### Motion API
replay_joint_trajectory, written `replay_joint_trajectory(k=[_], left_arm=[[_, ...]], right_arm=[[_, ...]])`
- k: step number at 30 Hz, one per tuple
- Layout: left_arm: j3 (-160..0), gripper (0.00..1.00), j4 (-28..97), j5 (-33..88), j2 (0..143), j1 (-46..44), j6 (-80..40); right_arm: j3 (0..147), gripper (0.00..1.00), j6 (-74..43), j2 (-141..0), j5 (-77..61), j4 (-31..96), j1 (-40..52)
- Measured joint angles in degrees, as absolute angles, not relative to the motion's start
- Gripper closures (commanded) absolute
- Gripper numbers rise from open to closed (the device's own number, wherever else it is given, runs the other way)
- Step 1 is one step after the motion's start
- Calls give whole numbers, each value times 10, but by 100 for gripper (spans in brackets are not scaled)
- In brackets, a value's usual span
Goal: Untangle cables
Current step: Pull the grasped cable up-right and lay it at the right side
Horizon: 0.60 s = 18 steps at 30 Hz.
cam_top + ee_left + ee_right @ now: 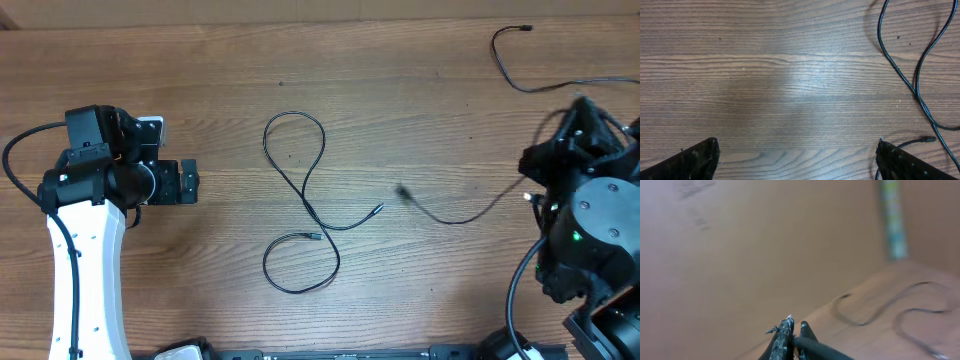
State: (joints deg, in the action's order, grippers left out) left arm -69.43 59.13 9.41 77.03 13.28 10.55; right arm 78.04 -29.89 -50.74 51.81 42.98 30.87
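Overhead
- Left gripper [197, 182]: I see it at the left of the table [400, 70], pointing toward the middle, with bare wood under it and no cable near it.
- Looped cable [304, 198]: lies flat at mid-table. One strand crosses over itself, making a loop at the top and another at the bottom. One plug end lies well right of the crossing, the other just below it. It is well apart from both grippers.
- Held cable [450, 220]: runs in a shallow sag from a blurred plug end right of the looped cable across to the right gripper [528, 195]. It touches neither of the other cables.
- Far cable [515, 82]: at the top right corner, with its plug end toward the far edge. It curves down and runs off the right side, separate from the rest.

Left wrist
- Left gripper [797, 145]: fingers [700, 160] spread wide, nothing between them but wood.
- Looped cable [916, 92]: two strands come down the right side and cross. One plug end lies just beside the right finger; I cannot tell whether they touch.

Right wrist
- Right gripper [796, 327]: fingers clenched, and a black cable [820, 351] leaves them toward the lower right. I read this as the held cable, pinched.
- Dark strands [870, 316]: blurred, lying on the wood to the right. I cannot tell which cables they are.
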Motion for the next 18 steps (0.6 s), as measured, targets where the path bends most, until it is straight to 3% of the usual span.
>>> replay_joint_trajectory(k=[9, 18], left_arm=[[-694, 0, 591, 94, 770, 133, 105], [-694, 0, 591, 94, 770, 133, 105]], right_arm=[[780, 96, -298, -576, 625, 439, 242], [780, 96, -298, -701, 510, 436, 49]])
